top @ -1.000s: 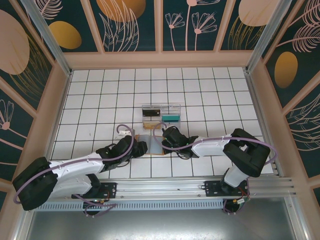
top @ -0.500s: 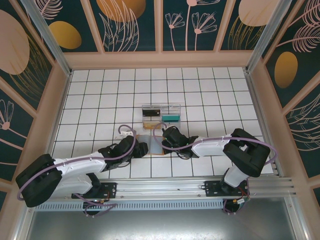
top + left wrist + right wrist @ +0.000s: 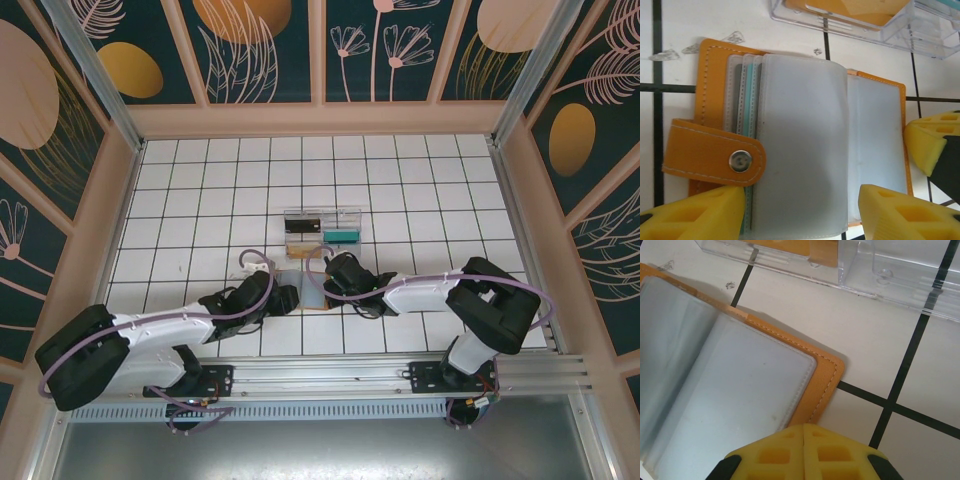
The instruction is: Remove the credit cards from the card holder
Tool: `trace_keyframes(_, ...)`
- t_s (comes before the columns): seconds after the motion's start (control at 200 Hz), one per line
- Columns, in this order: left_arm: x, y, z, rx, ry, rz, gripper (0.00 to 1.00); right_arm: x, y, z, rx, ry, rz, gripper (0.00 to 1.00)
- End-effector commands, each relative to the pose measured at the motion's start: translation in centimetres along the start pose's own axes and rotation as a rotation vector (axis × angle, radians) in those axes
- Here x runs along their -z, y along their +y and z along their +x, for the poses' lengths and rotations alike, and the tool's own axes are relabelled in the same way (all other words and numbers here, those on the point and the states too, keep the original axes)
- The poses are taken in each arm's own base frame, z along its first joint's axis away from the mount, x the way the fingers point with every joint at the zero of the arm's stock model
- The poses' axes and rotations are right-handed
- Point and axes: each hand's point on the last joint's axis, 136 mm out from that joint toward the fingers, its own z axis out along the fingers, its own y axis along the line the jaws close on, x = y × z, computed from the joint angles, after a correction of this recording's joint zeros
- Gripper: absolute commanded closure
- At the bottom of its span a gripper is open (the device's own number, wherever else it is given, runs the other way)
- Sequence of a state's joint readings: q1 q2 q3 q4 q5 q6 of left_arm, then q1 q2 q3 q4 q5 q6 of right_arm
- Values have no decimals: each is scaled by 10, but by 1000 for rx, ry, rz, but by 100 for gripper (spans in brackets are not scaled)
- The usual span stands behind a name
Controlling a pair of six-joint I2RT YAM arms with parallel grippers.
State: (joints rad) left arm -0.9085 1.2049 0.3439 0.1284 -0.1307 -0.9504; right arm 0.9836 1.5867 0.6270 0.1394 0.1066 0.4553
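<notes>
The tan-orange card holder lies unfolded on the tiles between my two grippers. Its pale sleeves fan under the snap strap, and a teal card edge shows in the left sleeves. My left gripper is open, its yellow fingers straddling the sleeves' near edge without gripping. My right gripper is shut, with its joined tips resting at the right edge of the holder's right cover. Nothing sits between its fingers. That right gripper's yellow tip also appears in the left wrist view.
A clear compartmented plastic tray stands one tile behind the holder, with an orange card in its left part and a teal card on the right. White tiled table stretches all around, bounded by raised walls.
My left arm has shifted slightly toward the card holder. The right arm and the holder have stayed put.
</notes>
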Motion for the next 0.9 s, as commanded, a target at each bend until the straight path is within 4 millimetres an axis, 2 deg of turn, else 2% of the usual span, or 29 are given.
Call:
trace_keyframes(0.0, -2, -10, 2, -5, 14, 53, 38, -5, -21, 39, -6, 125, 61, 92)
trace_keyframes(0.2, -2, -24, 3, -10, 28, 122, 38, -6, -22, 41, -7, 129, 62, 92)
trace_keyframes(0.39, -4, -25, 5, -15, 40, 126, 38, -6, -22, 40, -7, 128, 64, 92)
trace_keyframes(0.465, -4, -24, 6, -19, 41, 123, 31, -6, -23, 41, -7, 130, 65, 92)
trace_keyframes(0.53, -3, -23, 5, -17, 37, 116, 13, -6, -23, 42, -8, 131, 68, 92)
trace_keyframes(0.586, -1, -22, 3, -19, 30, 114, 2, -5, -23, 41, -9, 129, 68, 92)
trace_keyframes(0.791, 4, -25, 0, -24, 15, 128, 1, -4, -25, 37, -19, 115, 78, 91)
trace_keyframes(0.896, 6, -20, -3, -28, 2, 95, 1, 0, -27, 31, -31, 91, 98, 88)
